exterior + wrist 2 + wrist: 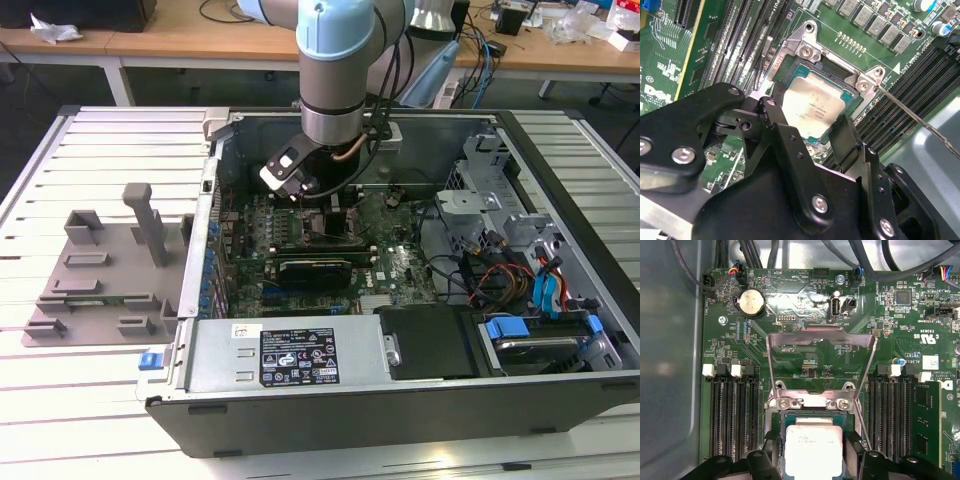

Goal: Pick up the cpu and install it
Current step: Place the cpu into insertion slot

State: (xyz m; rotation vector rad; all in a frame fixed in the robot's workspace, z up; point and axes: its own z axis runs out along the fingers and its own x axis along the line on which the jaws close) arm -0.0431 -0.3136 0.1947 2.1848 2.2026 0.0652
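White slatted metal table (100, 140) carries everything from where I stand, and on it lies a big black and grey open computer case (400, 410) with its inside exposed. Beside the case, on the exterior view's left, sits a grey plastic fixture plate (100, 280) with upright blocks.

A pale blue and grey robot arm (335, 70) reaches straight down into the case, over the green motherboard (900, 340). On that board, in the first wrist view, a silvery metal load frame (820, 333) stands raised from the socket. Rows of black memory slots (732, 415) run on either side of it, and a round silver coin battery (750, 302) sits beyond.

The black gripper (809, 116) is down at the socket. Its fingers (785, 127) are at two opposite edges of the small flat square cpu (815, 100) with its silvery-grey metal top, holding it between them. The cpu lies within the socket's surround in both wrist views. Whether it is fully seated or a touch above the contacts, I cannot make out from these angles.
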